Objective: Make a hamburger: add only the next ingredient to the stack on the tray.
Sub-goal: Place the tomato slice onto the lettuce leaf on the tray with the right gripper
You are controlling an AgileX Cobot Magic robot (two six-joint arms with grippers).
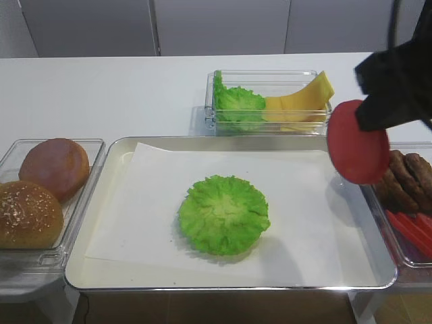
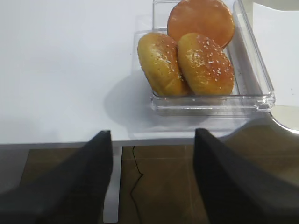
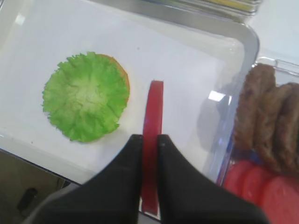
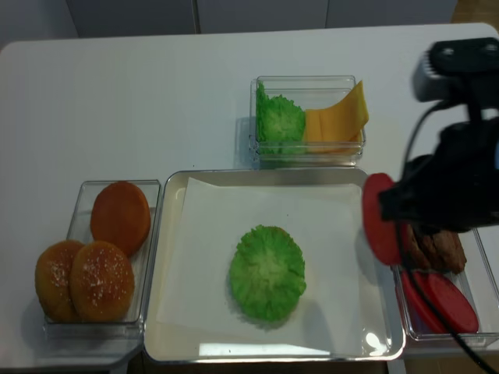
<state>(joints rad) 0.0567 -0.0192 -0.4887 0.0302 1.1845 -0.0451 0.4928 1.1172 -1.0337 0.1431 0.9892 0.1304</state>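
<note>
Two views disagree on detail: my right wrist view shows an orange bun edge under the lettuce round (image 3: pixel 86 95), which the high views hide. It also shows my right fingers (image 3: pixel 150 142) closed on the tomato slice (image 3: pixel 153 140), held edge-on and upright. In the high view the slice (image 1: pixel 358 143) hangs above the right rim of the tray (image 1: pixel 101 196), well apart from the lettuce (image 1: pixel 224 214) at the middle of the white paper (image 1: pixel 155 216). My right arm reaches in from the right, over the container of patties (image 1: pixel 408 179). My left fingers (image 2: pixel 152 179) stand wide apart, holding nothing, beside the bun container (image 2: pixel 212 100) at the surface (image 2: pixel 60 70) edge.
</note>
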